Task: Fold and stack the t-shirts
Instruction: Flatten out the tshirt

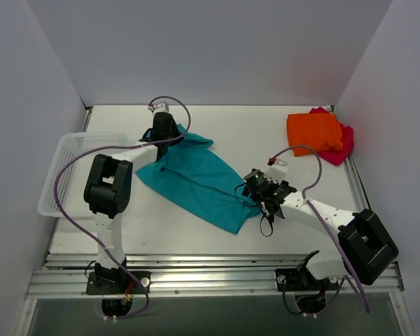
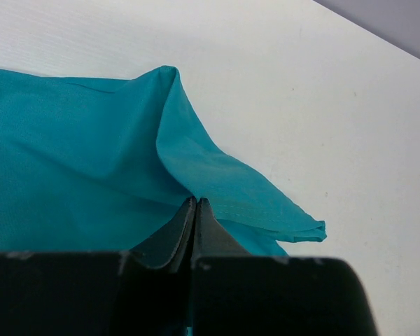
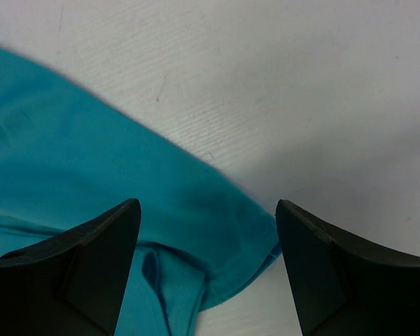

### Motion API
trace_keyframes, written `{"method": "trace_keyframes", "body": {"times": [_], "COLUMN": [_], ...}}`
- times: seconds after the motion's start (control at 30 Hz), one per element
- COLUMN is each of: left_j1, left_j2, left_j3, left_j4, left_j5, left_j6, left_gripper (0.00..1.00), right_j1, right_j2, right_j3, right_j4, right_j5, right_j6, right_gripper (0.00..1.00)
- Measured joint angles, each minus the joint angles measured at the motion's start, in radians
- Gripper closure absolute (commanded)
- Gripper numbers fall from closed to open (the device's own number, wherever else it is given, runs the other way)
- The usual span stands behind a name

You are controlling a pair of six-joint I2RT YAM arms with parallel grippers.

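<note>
White table (image 1: 252, 133) carries the teal shirt (image 1: 196, 178) spread across its middle. The left gripper (image 2: 194, 210) is pinched tight on the shirt's far corner. The right gripper (image 3: 206, 210) hangs with fingers wide apart over its near right corner. The orange shirt (image 1: 313, 131) lies folded on the pink shirt (image 1: 344, 145) at the far right. A basket (image 1: 63, 168) sits at the left edge.

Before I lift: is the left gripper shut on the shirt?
Shut: the left gripper pinches a fold of the teal shirt, fingers closed together.
</note>
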Motion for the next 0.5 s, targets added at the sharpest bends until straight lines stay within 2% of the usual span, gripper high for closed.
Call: {"method": "trace_keyframes", "body": {"times": [0.5], "left_j1": [0.001], "left_j2": [-0.003], "left_j3": [-0.008], "left_j4": [0.000], "left_j5": [0.013], "left_j6": [0.000], "left_gripper": [0.98], "right_j1": [0.028], "right_j2": [-0.029], "right_j3": [-0.087], "right_j4": [-0.029], "right_j5": [-0.003], "right_j6": [0.112], "right_gripper": [0.35]}}
